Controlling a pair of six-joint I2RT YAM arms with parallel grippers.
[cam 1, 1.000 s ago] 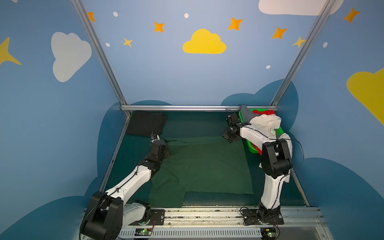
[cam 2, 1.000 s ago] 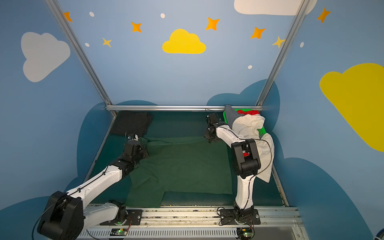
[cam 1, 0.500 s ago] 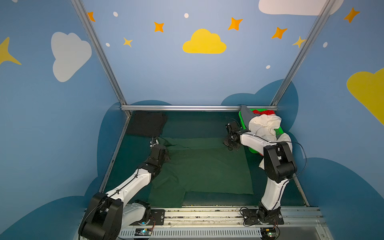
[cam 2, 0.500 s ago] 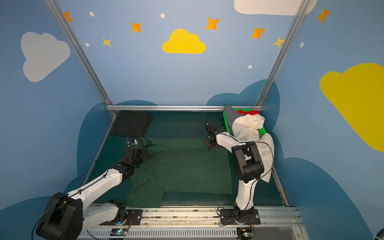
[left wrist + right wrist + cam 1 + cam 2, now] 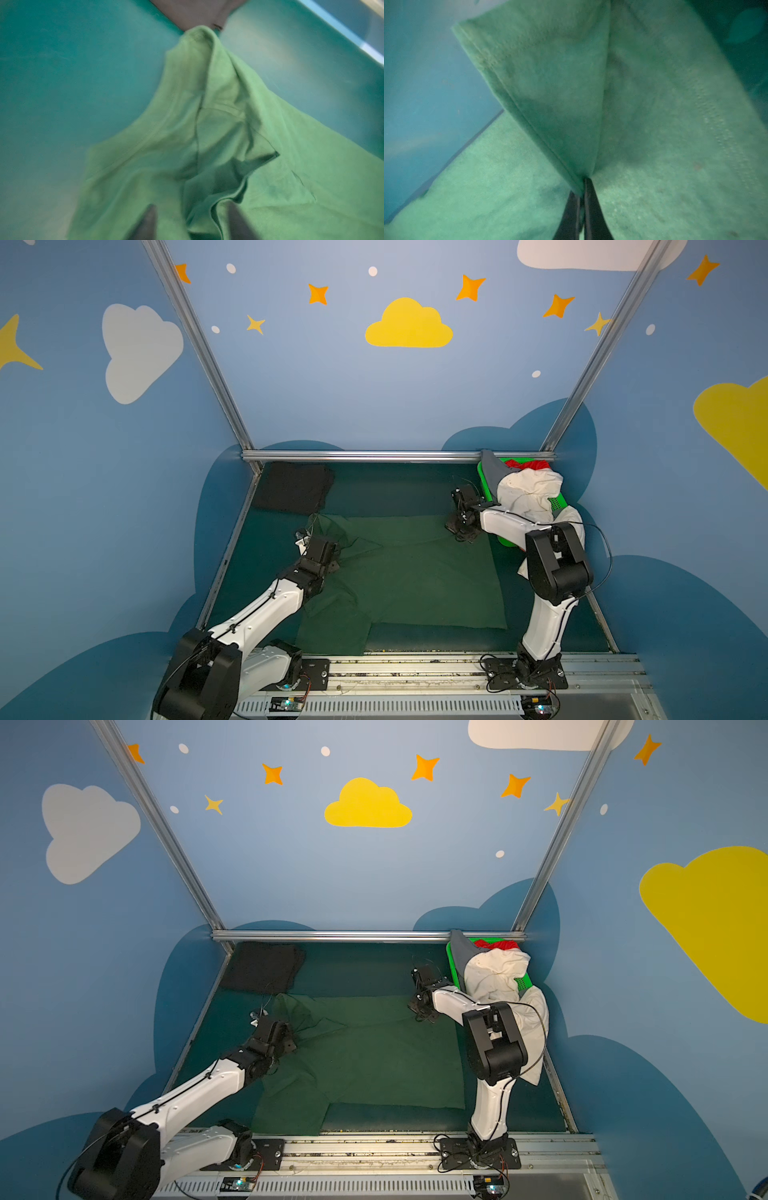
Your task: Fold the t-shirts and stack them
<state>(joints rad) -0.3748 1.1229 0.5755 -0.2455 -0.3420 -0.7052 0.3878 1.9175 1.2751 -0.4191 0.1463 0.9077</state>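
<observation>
The green shirt (image 5: 407, 572) is lying spread across the middle of the counter (image 5: 395, 493), collar end left, hem right, so its long axis is running left to right. The right fingers (image 5: 592, 207) are clenched on its far right hem corner. The left fingers (image 5: 146, 224) are standing apart, released, over its bunched far left side, which that arm is nearer for the next grip, I reckon.

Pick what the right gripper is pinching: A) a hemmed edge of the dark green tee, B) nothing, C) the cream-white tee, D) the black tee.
A: the right wrist view shows the right gripper closed on a stitched edge of the dark green tee.
</observation>
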